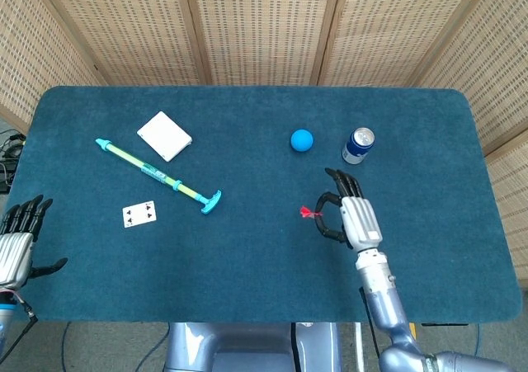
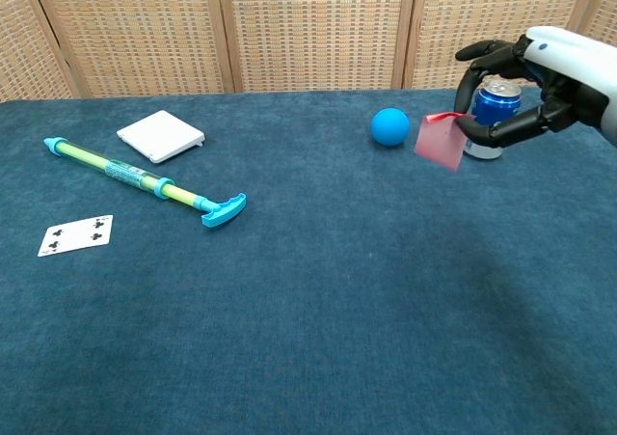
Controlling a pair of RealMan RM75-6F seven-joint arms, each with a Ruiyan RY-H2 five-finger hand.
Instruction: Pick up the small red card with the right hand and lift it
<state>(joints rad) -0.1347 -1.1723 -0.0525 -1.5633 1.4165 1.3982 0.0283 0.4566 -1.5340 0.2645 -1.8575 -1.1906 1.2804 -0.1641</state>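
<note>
Surface (image 1: 247, 240): dark teal felt-covered top; a dropped card lands flat here and is hard to re-pinch.

Right robot hand (image 2: 540, 83): silver and black, raised, pinching the card by one edge at the fingertips; thin hold, slip likely.

Left robot hand (image 1: 18, 238): raised at the edge, fingers apart, holding nothing.

Blue-and-silver drink can (image 2: 490, 117): behind the card in the chest view; apart in the head view.

Small red card (image 2: 441, 140): hanging tilted, clear of the surface.

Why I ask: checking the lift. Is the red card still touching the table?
Apart. In the chest view the red card hangs from the right hand, clear above the table.
</note>
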